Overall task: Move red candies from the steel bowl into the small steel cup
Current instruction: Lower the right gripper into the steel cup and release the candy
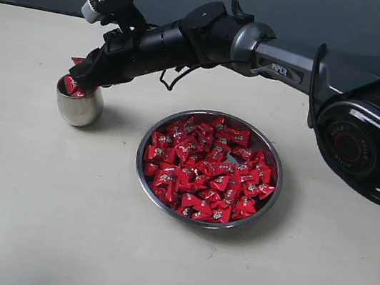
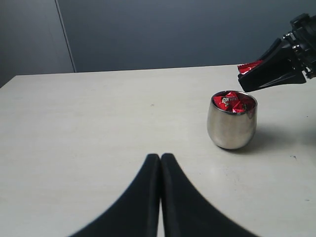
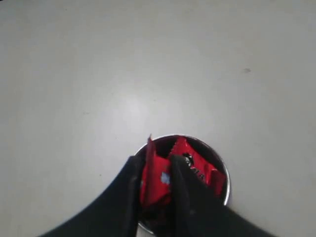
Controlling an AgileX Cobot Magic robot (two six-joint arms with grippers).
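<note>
Pinching candy (image 3: 154, 180) above filled cup (image 1: 78, 110): right gripper (image 1: 77, 78); left gripper (image 2: 159, 157) closed; bowl (image 1: 276, 172) heaped.

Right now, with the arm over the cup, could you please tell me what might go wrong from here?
1. The small steel cup looks already filled to about its rim with red candies, so the red candy in the right gripper may slide off the heap onto the table when released.
2. That gripper hangs very close to the cup's rim; a sideways pull-away could tip its rounded body.
</note>
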